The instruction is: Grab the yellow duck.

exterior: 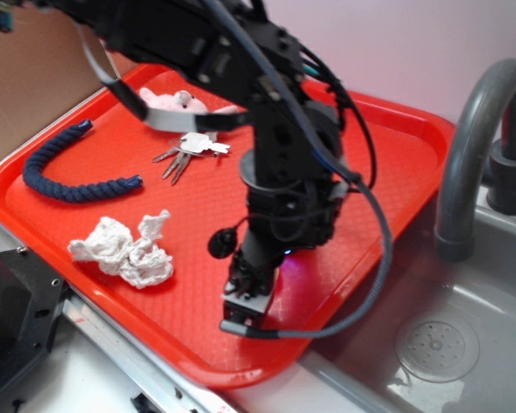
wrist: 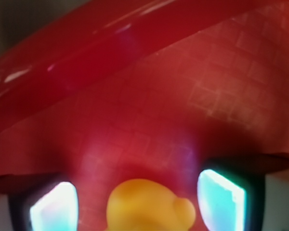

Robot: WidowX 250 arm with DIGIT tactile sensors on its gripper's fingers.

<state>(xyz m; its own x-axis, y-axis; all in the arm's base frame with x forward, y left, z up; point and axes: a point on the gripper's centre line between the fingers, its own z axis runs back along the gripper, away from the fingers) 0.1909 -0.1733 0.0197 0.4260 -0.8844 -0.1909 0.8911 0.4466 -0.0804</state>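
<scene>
The yellow duck (wrist: 147, 204) sits between the pincer (wrist: 137, 202) fingers (wrist: 220, 197) — red tray (wrist: 183, 96) beneath, blurred.

In the exterior view, the yellow duck was not visible — the arm (exterior: 279, 163) covered the part of the red tray (exterior: 77, 168) where the tool (exterior: 245, 305) stood. The same arm hid most of the pink plush toy (exterior: 176, 101); only its pale upper part showed. The tool's jaw spacing could not be read from this view.

In the wrist view, the yellow duck (wrist: 147, 204) was blurred and cut off by the lower edge, so only its top showed. Both fingertips (wrist: 221, 199) were out of focus and cropped below — contact with the duck could not be determined. The sink (exterior: 464, 344) was cut off at the right and bottom edges.
</scene>
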